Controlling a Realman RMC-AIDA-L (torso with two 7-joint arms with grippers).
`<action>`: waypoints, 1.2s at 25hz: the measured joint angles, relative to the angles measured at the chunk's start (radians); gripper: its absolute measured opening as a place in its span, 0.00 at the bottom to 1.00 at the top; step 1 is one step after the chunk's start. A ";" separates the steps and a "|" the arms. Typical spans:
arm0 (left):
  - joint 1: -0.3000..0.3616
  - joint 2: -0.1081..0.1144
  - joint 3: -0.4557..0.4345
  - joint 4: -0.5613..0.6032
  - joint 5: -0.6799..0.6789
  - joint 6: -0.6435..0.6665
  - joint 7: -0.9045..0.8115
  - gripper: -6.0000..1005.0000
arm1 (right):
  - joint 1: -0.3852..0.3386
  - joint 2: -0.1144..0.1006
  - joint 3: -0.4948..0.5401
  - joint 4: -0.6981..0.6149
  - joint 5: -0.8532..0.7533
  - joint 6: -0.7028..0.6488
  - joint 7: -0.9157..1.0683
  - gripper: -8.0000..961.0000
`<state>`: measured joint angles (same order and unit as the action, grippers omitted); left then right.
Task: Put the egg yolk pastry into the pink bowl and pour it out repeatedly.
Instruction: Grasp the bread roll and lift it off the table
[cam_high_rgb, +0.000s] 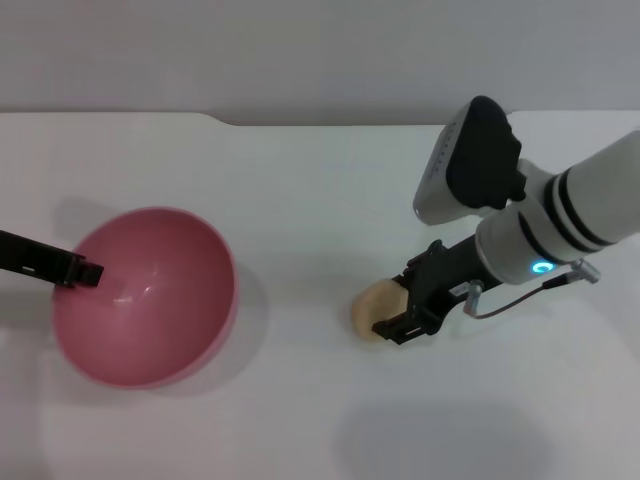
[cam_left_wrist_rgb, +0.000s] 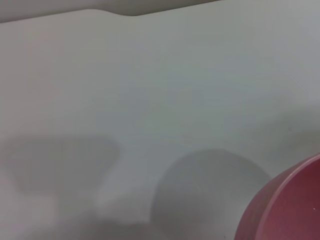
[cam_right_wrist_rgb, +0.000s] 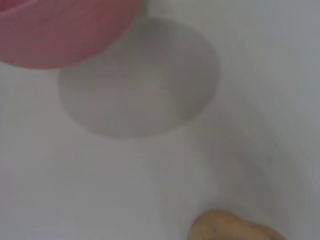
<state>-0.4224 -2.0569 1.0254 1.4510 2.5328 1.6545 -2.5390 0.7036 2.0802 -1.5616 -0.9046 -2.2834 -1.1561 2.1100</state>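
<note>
Right claw (cam_high_rgb: 408, 300) down on the white surface (cam_high_rgb: 300, 420), fingers spread around the egg yolk pastry (cam_high_rgb: 375, 308), one on its far side and one on its near side; not visibly pinched yet. Pastry squarely in the claw's mouth, roundish, no clear long axis. Pink bowl (cam_high_rgb: 150, 350) well off beyond the pastry, toward the robot's left, mouth facing up. Open surface between, nothing in the way. Left claw (cam_high_rgb: 85, 272) gripping the bowl's far-left rim.
</note>
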 joint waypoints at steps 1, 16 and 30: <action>-0.001 0.000 0.001 0.000 0.002 0.002 0.000 0.00 | -0.002 0.000 -0.011 0.005 0.004 0.013 0.003 0.62; -0.011 -0.001 0.027 0.000 0.003 0.004 -0.002 0.00 | -0.020 -0.006 0.022 0.047 0.096 0.054 0.036 0.48; -0.040 -0.002 0.194 -0.043 0.002 -0.080 -0.062 0.00 | -0.148 -0.004 0.287 -0.283 0.135 -0.169 0.027 0.40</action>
<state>-0.4625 -2.0585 1.2196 1.4077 2.5352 1.5743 -2.6011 0.5559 2.0766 -1.2742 -1.1876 -2.1485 -1.3250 2.1369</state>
